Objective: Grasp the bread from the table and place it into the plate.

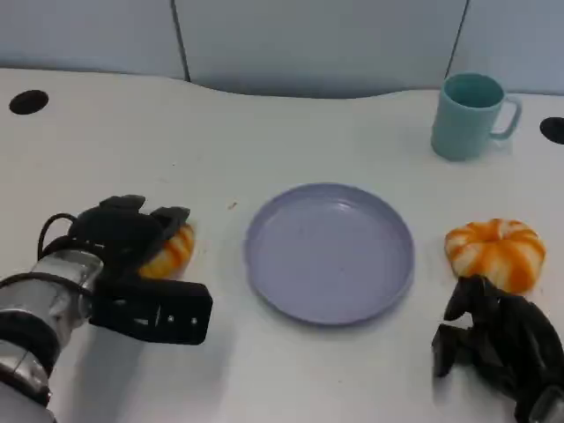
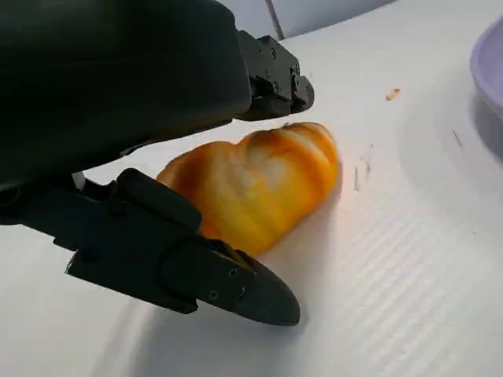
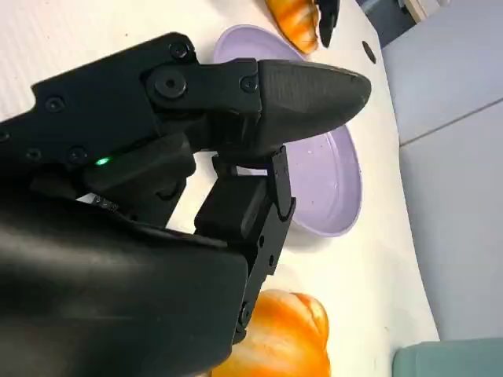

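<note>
Your left hand (image 1: pixel 132 242) lay low on the table (image 1: pixel 291 370), fingers around one bread (image 1: pixel 169 251) left of the plate (image 1: pixel 330 253); grip closure unclear. Right hand (image 1: pixel 493 339) sat curled, holding nothing, near a second bread (image 1: pixel 495 252). Counted two breads, one plate, one mug (image 1: pixel 469 115). No readable writing.

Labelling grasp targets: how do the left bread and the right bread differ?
The left bread is elongated, like a croissant; the right bread is round and ridged, pumpkin-like. The left bread lies between the left hand's fingers, partly hidden in the head view; the right bread sits in the open, beyond the right hand, which holds nothing. They flank the plate on opposite sides. Both are orange-and-cream striped and on the table, not in the plate.
</note>
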